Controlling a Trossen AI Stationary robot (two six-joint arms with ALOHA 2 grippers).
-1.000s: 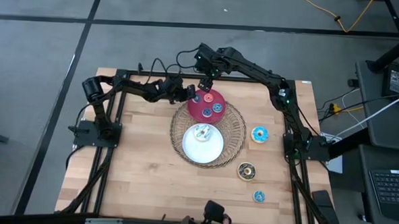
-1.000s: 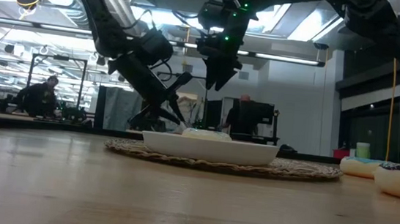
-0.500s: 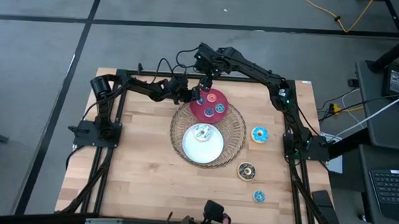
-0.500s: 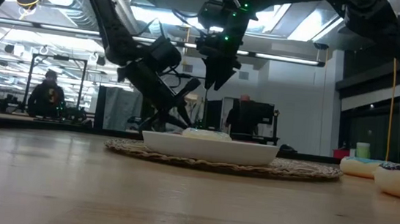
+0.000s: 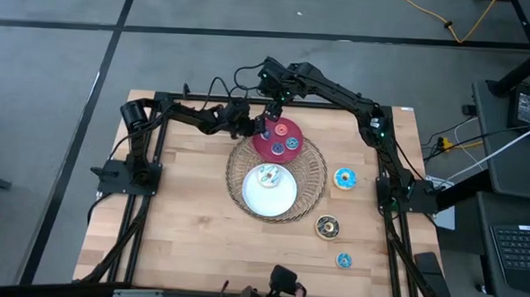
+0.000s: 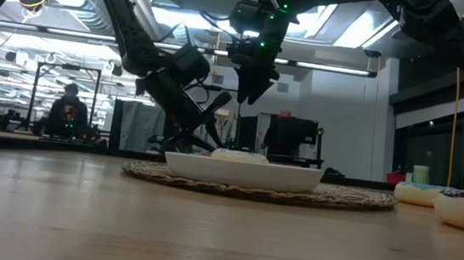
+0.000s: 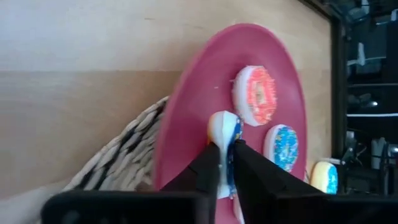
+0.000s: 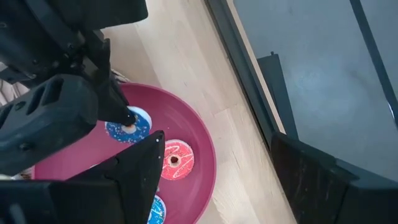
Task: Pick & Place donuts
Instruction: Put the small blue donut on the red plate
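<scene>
A red plate (image 5: 276,140) lies on the far part of a round wicker tray (image 5: 308,191). It carries an orange-pink donut (image 7: 256,94) and two blue donuts (image 5: 291,143). My left gripper (image 7: 225,168) reaches over the plate's left part, shut on another blue donut (image 8: 127,126). My right gripper (image 8: 230,186) hangs open above the plate's far edge and touches nothing. A white plate (image 5: 272,198) on the tray's near part holds a white-sprinkled donut (image 5: 268,175). My left gripper pinches the blue donut at its rim (image 7: 225,134) between its two fingers, one on the blue iced face and one on the pale underside. The fingers slant down from the table's far left. The donut sits tilted over the red plate; whether it touches the plate I cannot tell.
Three more donuts lie on the wood right of the tray: a blue one (image 5: 345,178), a dark brown one (image 5: 327,226) and a small blue one (image 5: 343,259). People sit in the room beyond the table (image 6: 67,114).
My left gripper has reached a little farther over the red plate and lower with the blue donut, then has kept still. My right gripper has stayed in place.
</scene>
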